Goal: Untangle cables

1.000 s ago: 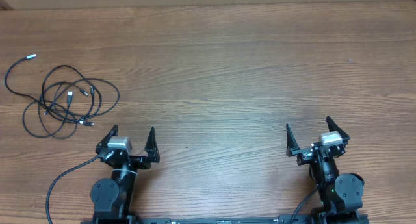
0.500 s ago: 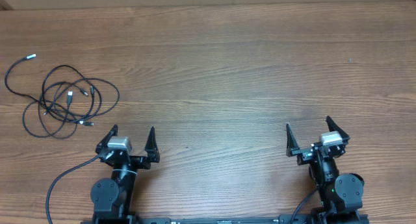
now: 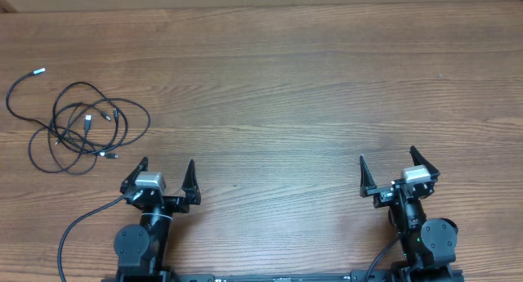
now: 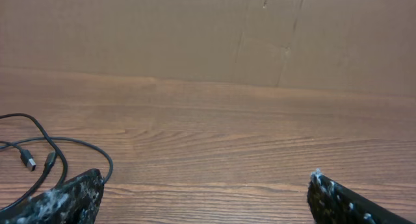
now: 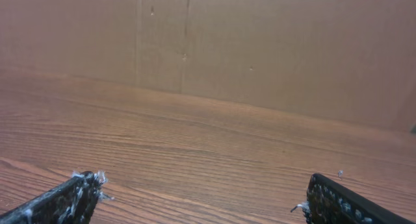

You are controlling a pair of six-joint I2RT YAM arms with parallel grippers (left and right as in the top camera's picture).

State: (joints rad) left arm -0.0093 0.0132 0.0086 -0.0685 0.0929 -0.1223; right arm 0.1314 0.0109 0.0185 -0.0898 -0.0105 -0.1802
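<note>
- Table (image 3: 286, 86): brown wood grain, running across the whole overhead view.
- Cables (image 3: 87, 121): thin black cords in one loose tangle of overlapping loops, lying on the table at its far left. Several small plugs sit near the middle of the bundle.
- Loose end (image 3: 38, 70): one strand runs out of the tangle to the upper left and ends in a small silver-white plug, apart from the loops.
- Left gripper (image 3: 167, 162): at the near edge, jaws spread wide, nothing between them. The tangle lies ahead of it and to its left, near but not touching. In the left wrist view a stretch of cord and two black plugs (image 4: 28, 160) show just beyond the left finger.
- Right gripper (image 3: 387, 154): at the near edge on the right side, jaws spread wide and holding nothing, well apart from the cables. The right wrist view shows only bare wood between its fingers.
- Arm cable (image 3: 78, 225): thicker black lead curving from the left gripper.
- Cardboard wall (image 4: 195, 36): plain brown board standing behind the table's far edge.
</note>
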